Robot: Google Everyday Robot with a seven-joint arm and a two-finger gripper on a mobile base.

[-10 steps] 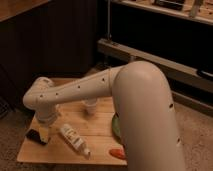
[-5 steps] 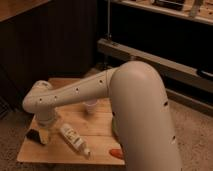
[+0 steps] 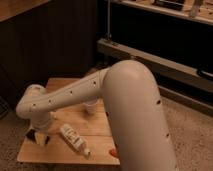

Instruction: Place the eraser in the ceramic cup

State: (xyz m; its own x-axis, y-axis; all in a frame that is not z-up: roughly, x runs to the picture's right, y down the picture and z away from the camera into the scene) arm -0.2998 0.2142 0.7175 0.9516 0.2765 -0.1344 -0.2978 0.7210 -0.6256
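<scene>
My gripper (image 3: 41, 136) hangs from the white arm's wrist (image 3: 34, 106) and sits low over the front left corner of the wooden table (image 3: 65, 155). A small dark block, apparently the eraser (image 3: 31, 135), lies right at the gripper near the table's left edge. I cannot tell whether the gripper holds it. The whitish ceramic cup (image 3: 91, 106) stands upright near the table's middle, partly hidden by the arm, well to the right of the gripper.
A white bottle (image 3: 75, 139) lies on its side between the gripper and the cup. A small orange thing (image 3: 114, 151) shows at the front right edge, beside the arm's bulky upper part (image 3: 135, 115), which hides the table's right side. Dark shelving stands behind.
The wrist and gripper have moved down and a little left, toward the table's front left corner. The bottle and the cup have not moved.
</scene>
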